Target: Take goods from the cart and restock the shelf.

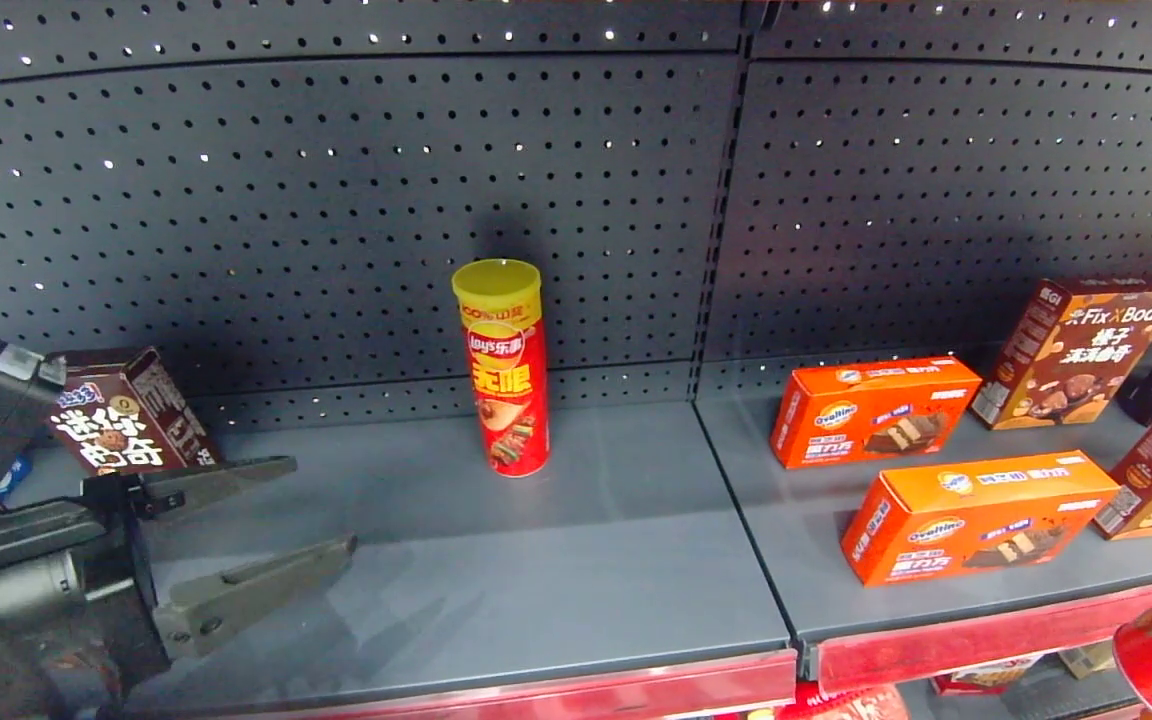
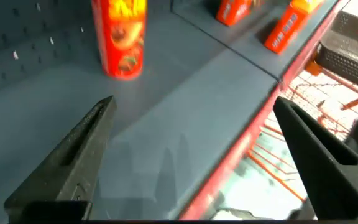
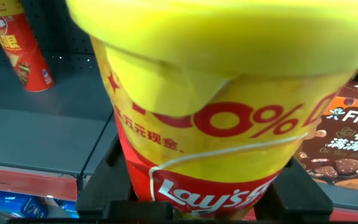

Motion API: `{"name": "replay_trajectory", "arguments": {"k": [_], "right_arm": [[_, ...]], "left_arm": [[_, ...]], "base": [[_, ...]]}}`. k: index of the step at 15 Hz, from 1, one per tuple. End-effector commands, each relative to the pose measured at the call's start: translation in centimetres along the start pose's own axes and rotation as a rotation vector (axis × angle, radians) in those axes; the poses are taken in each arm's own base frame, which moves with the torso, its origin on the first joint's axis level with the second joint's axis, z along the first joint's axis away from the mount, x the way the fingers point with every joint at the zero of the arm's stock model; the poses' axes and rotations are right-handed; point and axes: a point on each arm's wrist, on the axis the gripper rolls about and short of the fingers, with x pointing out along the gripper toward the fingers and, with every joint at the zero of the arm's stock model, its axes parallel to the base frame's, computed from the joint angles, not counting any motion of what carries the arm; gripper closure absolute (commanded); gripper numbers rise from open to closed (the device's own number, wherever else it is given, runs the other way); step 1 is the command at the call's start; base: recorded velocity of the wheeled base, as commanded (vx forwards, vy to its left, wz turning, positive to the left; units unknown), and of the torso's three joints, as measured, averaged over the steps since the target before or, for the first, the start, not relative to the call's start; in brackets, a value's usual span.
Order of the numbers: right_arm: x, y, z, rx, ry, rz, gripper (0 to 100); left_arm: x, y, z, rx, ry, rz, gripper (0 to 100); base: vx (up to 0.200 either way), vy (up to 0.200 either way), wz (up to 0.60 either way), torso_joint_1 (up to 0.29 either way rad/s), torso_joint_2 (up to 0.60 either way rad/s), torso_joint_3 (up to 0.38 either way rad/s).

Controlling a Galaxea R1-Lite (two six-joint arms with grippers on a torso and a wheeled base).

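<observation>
**Item:** red cylindrical crisp canister with yellow plastic lid [image 3: 216, 124], grasped by the right claw [image 3: 201, 196], whose dark fingers [image 3: 104, 186] clench its lower body from both sides.

**Landmark:** second red crisp canister with yellow lid [image 1: 501, 380], upright on the grey metal shelf [image 1: 586, 560], close to the perforated back panel [image 1: 336, 200].

**Position of item:** well to the right of the landmark and forward of it, seemingly out beyond the shelf's red front edge.

**Long axis:** lid end toward the wrist camera; exact tilt not legible.

**Other arm:** the left claw [image 1: 321, 505] is released, jaws spread on nothing, over the shelf left of and in front of the landmark, nearer to it than the right claw.

**Neighbours:** orange cardboard boxes [image 1: 871, 410] lie flat right of the landmark, between it and the item.

**Judgement:** placement calls for carrying the item leftward and inward to bare shelf beside the landmark, clear of the boxes.
</observation>
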Motion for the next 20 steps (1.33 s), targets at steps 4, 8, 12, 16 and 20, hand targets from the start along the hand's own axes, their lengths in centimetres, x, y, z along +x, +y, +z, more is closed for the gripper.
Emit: {"name": "replay_trajectory", "arguments": {"k": [4,8,12,16,20], "right_arm": [[0.2,0.0,0.1,-0.006,0.004,-0.007,100],[0.2,0.0,0.0,-0.013,0.007,-0.010,100],[0.3,0.0,0.4,-0.033,-0.004,-0.009,100],[0.3,0.0,0.5,-0.033,-0.004,-0.006,100],[0.3,0.0,0.4,-0.033,-0.002,-0.006,100]], "left_arm": [[3.5,2.7,0.2,-0.017,0.031,0.025,0],[6.0,4.5,0.6,0.024,0.047,-0.037,0],[8.4,6.1,0.0,0.035,0.041,-0.074,0],[10.0,7.1,0.2,0.078,-0.006,-0.075,0],[12.0,8.5,0.0,0.133,-0.044,-0.091,0]], "base": [[0.000,0.000,0.00,0.000,0.00,0.000],[0.000,0.000,0.00,0.000,0.00,0.000],[0.000,0.000,0.00,0.000,0.00,0.000],[0.000,0.000,0.00,0.000,0.00,0.000],[0.000,0.000,0.00,0.000,0.00,0.000]]}}
